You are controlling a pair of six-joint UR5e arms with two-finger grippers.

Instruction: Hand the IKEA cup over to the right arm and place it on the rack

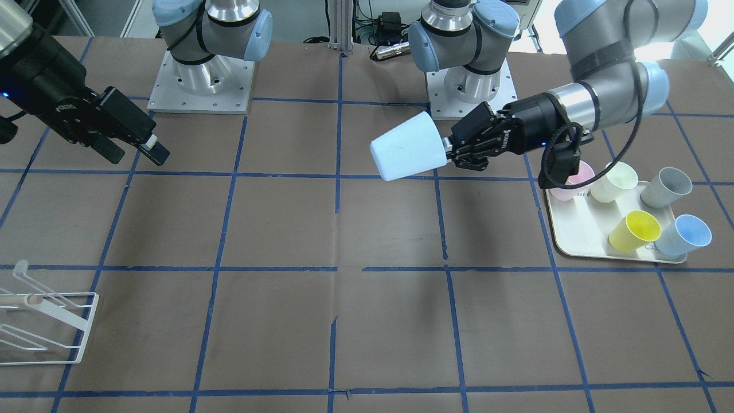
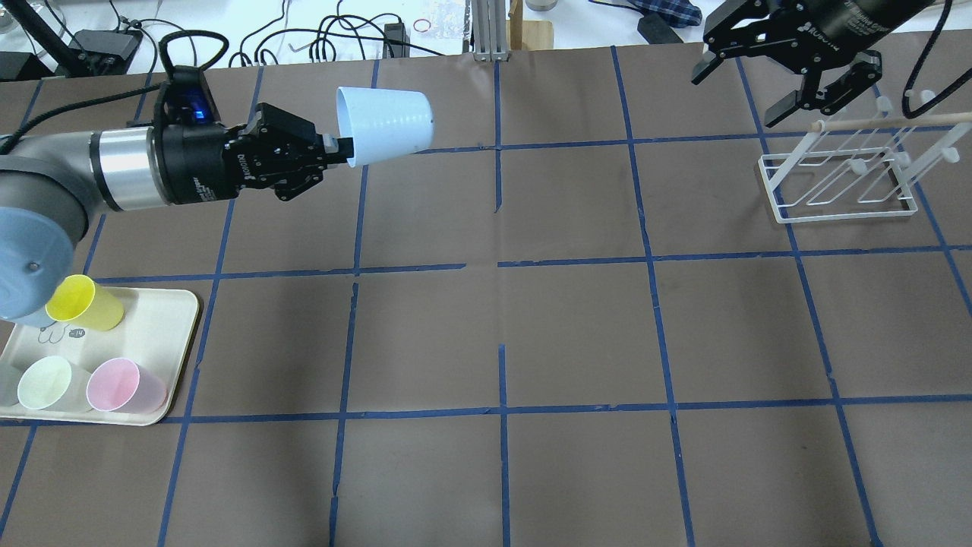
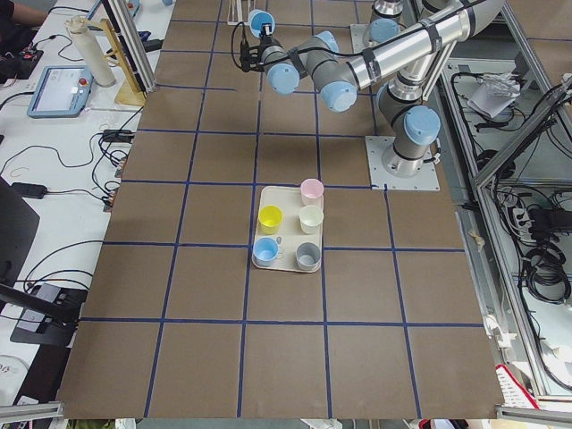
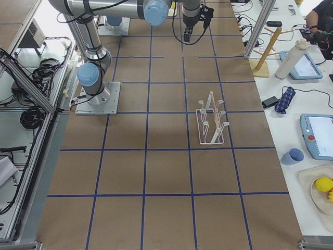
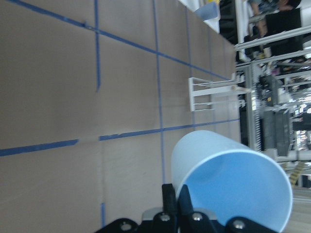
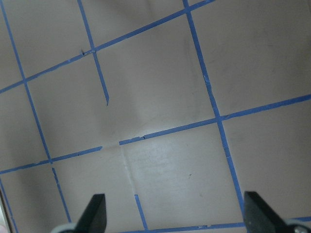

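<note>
My left gripper (image 2: pixel 334 148) is shut on the rim of the pale blue IKEA cup (image 2: pixel 387 124) and holds it on its side above the table, base pointing toward the table's middle. It shows in the front-facing view too, gripper (image 1: pixel 450 150) and cup (image 1: pixel 408 147), and the cup's open mouth is at the lower right of the left wrist view (image 5: pixel 233 184). My right gripper (image 2: pixel 744 87) is open and empty, raised near the white wire rack (image 2: pixel 843 171), far from the cup. In the front-facing view the right gripper (image 1: pixel 135 150) is at the left and the rack (image 1: pixel 43 321) at the lower left.
A cream tray (image 1: pixel 579 232) under my left arm holds a second blue cup (image 1: pixel 685 235), a yellow cup (image 1: pixel 633 230), a grey cup (image 1: pixel 667 187), a pale green cup (image 1: pixel 615 182) and a pink cup (image 1: pixel 578 179). The table is brown with blue tape lines.
</note>
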